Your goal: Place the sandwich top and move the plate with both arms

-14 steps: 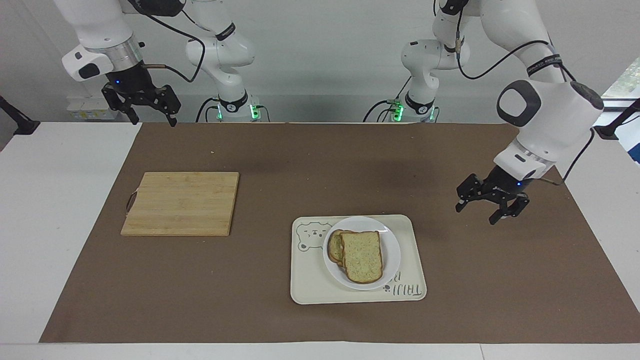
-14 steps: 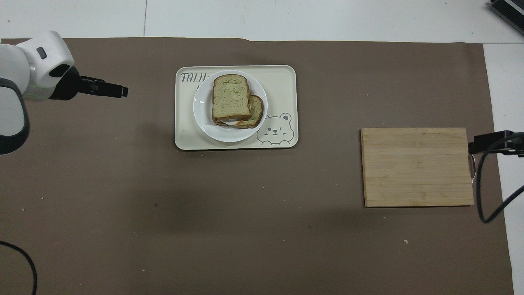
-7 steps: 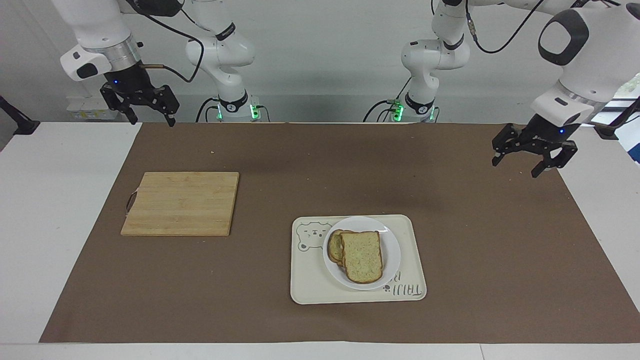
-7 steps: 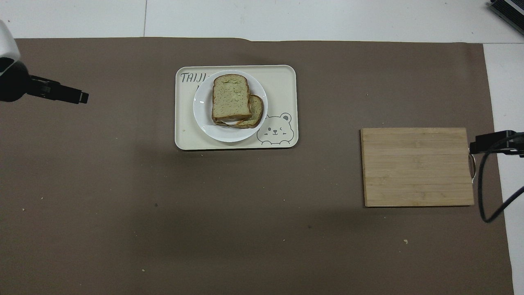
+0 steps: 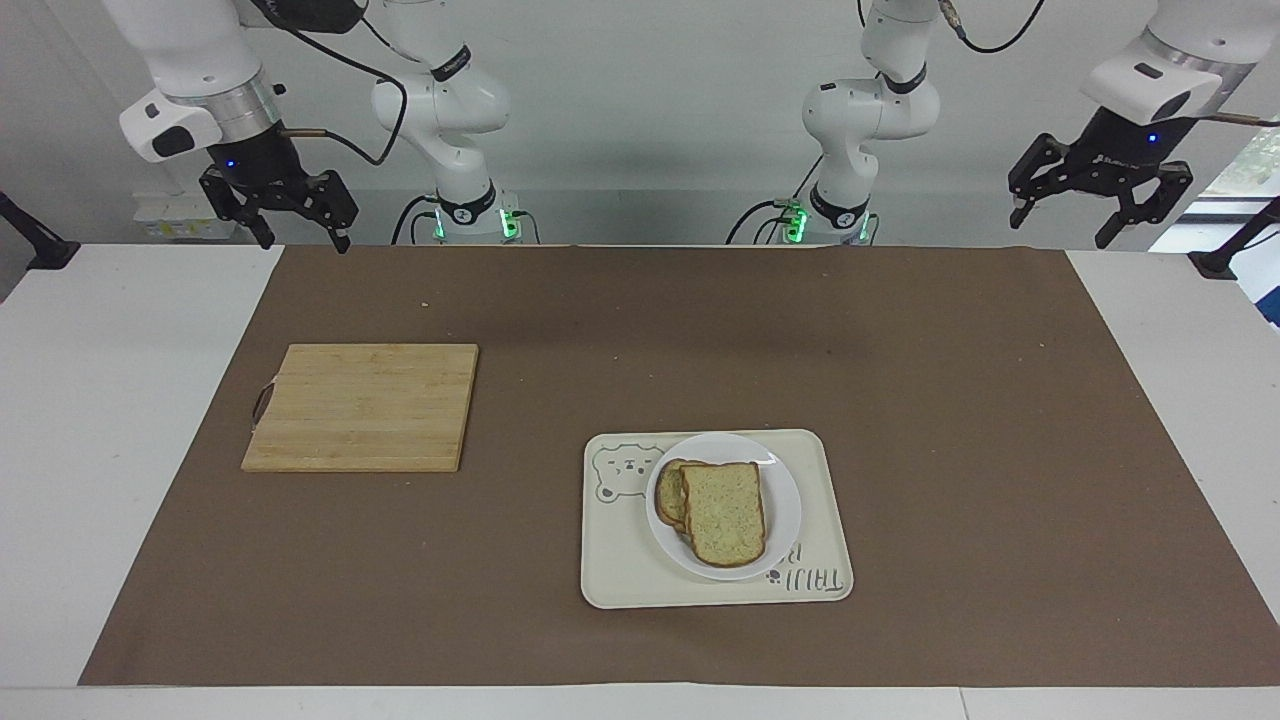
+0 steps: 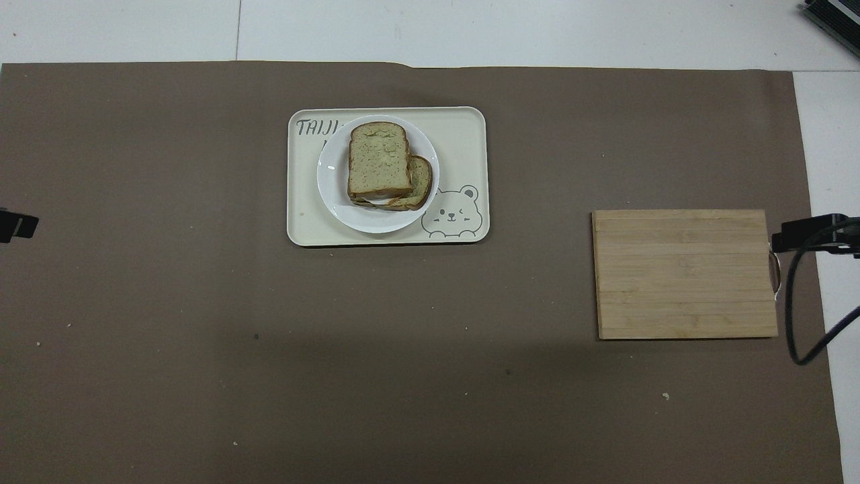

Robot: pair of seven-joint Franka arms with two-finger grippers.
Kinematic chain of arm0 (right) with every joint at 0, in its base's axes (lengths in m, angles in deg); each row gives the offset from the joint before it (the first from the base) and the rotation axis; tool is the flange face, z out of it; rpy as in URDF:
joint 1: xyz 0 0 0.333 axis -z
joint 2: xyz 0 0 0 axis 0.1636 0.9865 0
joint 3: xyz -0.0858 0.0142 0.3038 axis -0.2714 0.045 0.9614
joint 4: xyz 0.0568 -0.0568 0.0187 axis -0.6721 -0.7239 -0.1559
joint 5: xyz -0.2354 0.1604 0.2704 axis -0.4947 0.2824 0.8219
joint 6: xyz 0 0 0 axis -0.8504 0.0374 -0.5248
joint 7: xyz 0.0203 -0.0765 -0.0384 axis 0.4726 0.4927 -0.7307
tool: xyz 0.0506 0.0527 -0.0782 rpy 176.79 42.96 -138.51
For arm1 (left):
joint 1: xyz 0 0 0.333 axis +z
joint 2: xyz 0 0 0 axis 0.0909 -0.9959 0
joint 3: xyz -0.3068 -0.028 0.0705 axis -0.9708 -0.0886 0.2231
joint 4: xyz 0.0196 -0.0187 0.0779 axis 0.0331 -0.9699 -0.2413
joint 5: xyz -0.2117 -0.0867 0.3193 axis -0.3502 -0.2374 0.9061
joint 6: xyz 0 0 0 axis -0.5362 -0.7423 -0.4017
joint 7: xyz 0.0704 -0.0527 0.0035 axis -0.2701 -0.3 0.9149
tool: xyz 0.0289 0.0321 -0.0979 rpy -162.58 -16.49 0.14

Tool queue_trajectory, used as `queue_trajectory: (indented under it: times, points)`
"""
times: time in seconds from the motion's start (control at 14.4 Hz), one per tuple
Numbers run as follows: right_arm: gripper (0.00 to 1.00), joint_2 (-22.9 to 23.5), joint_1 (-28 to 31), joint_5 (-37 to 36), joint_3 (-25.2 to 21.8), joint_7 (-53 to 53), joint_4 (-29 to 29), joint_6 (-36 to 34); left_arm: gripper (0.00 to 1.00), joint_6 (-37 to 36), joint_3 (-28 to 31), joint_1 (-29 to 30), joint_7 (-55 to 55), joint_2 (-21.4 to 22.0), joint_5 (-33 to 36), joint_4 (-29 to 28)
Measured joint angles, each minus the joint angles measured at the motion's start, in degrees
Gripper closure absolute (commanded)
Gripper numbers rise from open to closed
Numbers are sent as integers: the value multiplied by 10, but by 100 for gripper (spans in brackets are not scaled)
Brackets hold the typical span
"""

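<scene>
Both jaws stand wide and hold nothing: left gripper point(image 5: 1098, 205) hangs high over the left arm's end of the table at the robots' edge of the brown mat point(image 5: 640, 320), right gripper point(image 5: 283, 208) hangs high over the right arm's end, at the mat's corner by the robots. Neither touches anything. Sandwich top point(image 5: 724, 511), plain speckled slice with brown crust, lies flat on another slice point(image 5: 670, 492) that peeks out from under it, stack a bit skewed, not squared up. Both sit on the white plate point(image 5: 784, 500), and the plate rests on the cream bear tray point(image 5: 620, 560), farther from the robots than the bamboo cutting board point(image 5: 362, 406), which lies bare toward the right arm's end. Overhead view matches: slice on plate, plate on tray, board bare. Judgement: placing the top looks done; whether the plate move is done I cannot tell for sure. If the tray is the goal, the task reads as finished and both arms are parked. If the plate belongs elsewhere, that carry is all that is left.
</scene>
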State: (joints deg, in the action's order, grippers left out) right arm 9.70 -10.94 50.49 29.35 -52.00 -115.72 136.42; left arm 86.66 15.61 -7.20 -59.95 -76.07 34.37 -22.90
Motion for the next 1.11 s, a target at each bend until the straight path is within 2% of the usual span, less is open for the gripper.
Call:
queue_trajectory:
  times: [0.14, 0.42, 0.69, 1.11]
  points:
    - [0, 0, 0, 0, 0, 0, 0, 0, 0, -10, -3, -1, 1, 12, 1, 0]
    - [0, 0, 0, 0, 0, 0, 0, 0, 0, -29, -5, -3, 13, 8, 13, 0]
    - [0, 0, 1, 0, 0, 0, 0, 0, 0, -29, -6, -5, 71, 7, 14, 0]
    - [0, 0, 1, 0, 0, 0, 0, 0, 0, -22, -4, -5, 80, 8, 14, 0]
